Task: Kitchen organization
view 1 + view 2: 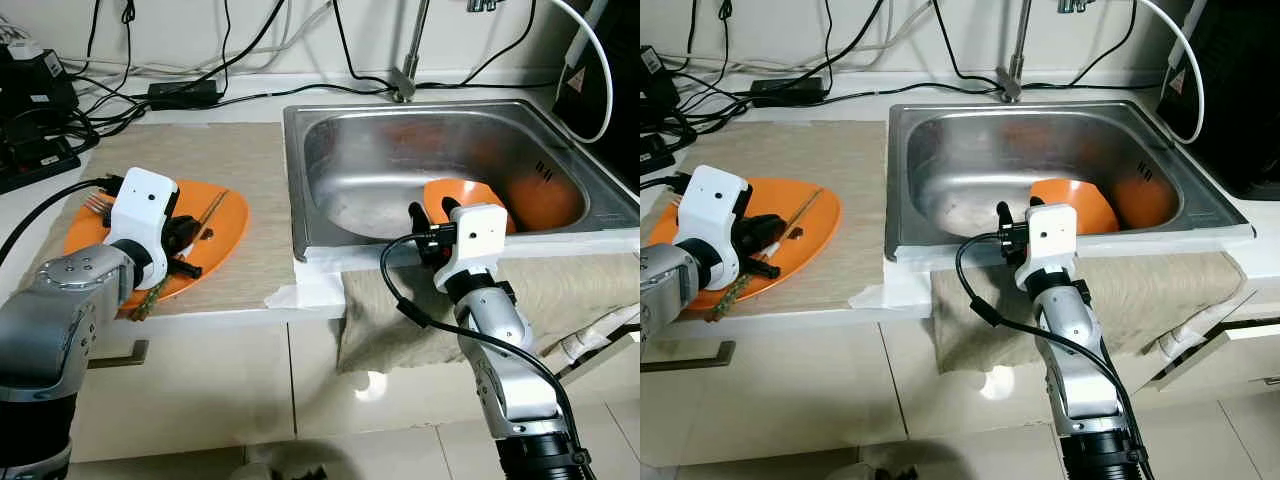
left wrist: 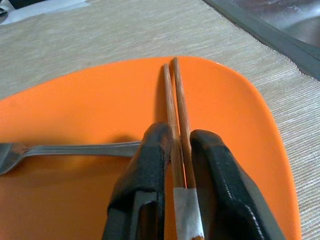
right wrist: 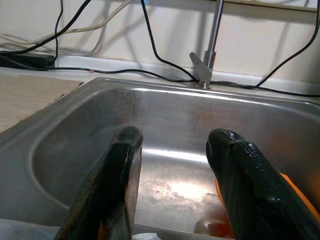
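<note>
We see a pair of wooden chopsticks [image 2: 177, 115] lying on an orange plate [image 2: 100, 120] that sits on a woven mat [image 1: 225, 160] on the counter, to the left of the sink [image 1: 400, 160]. The left gripper [image 2: 181, 142] is down on the plate, its two black fingers open around the chopsticks, one finger on each side of the pair. A strip of white tape [image 2: 186, 212] wraps the chopsticks near the fingers' base. A metal fork [image 2: 65, 150] lies on the same plate, beside the gripper, its handle reaching up to the left finger.

In the steel sink a second orange plate [image 1: 470, 195] leans at the front right, and its colour is mirrored on the sink wall. The right gripper [image 3: 172, 145] hangs at the front edge of the sink, just by that plate, its fingers spread apart with nothing between them. A tap [image 3: 210, 47] stands at the back rim of the sink, and black cables [image 1: 230, 55] run along the wall behind the counter. A beige cloth [image 1: 560, 290] hangs over the counter's front edge below the sink, next to the right arm.
</note>
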### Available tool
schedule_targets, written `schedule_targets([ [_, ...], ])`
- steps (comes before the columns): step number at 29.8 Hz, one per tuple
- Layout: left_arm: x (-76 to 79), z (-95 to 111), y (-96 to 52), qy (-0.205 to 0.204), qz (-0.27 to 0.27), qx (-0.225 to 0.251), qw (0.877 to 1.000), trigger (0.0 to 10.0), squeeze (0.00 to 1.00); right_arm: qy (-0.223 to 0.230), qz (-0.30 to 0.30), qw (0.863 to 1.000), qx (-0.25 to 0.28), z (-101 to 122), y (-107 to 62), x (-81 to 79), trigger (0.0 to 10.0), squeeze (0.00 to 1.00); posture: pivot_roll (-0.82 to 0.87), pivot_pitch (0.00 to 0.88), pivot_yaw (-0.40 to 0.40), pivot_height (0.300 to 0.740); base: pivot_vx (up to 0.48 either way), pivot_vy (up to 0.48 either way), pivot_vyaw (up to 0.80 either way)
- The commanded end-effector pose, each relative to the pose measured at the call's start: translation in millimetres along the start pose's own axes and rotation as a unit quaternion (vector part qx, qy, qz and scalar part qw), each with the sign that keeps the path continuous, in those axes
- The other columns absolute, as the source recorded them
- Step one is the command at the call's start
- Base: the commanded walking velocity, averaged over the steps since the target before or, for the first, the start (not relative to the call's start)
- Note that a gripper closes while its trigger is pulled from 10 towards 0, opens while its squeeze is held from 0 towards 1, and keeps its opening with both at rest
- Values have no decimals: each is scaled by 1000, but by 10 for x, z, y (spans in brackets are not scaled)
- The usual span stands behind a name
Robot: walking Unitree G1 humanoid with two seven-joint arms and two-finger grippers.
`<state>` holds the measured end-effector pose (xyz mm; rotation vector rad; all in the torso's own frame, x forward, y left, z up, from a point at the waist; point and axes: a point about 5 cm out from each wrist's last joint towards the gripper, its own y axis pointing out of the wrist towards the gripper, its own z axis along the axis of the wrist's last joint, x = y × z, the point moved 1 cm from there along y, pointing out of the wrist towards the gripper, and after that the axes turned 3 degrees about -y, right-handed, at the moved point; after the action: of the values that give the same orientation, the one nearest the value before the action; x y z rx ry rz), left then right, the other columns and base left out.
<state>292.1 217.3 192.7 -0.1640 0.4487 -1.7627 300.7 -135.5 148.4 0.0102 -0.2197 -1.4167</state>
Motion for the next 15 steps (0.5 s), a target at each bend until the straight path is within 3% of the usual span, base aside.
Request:
schedule_targets([
  [1, -16, 32, -9, 9, 2, 3, 1000, 10000, 1000, 3, -4, 1000, -5, -16, -3, 18, 10000, 0, 117, 17, 30, 740, 0, 0, 0],
  [12, -26, 68, -19, 3, -4, 6, 1000, 10000, 1000, 3, -4, 1000, -7, -22, 3, 18, 10000, 0, 117, 19, 31, 740, 0, 0, 0],
  [15, -35, 5, -20, 2, -7, -12, 1000, 10000, 1000, 3, -5, 1000, -7, -21, 0, 20, 10000, 0, 117, 21, 31, 740, 0, 0, 0],
])
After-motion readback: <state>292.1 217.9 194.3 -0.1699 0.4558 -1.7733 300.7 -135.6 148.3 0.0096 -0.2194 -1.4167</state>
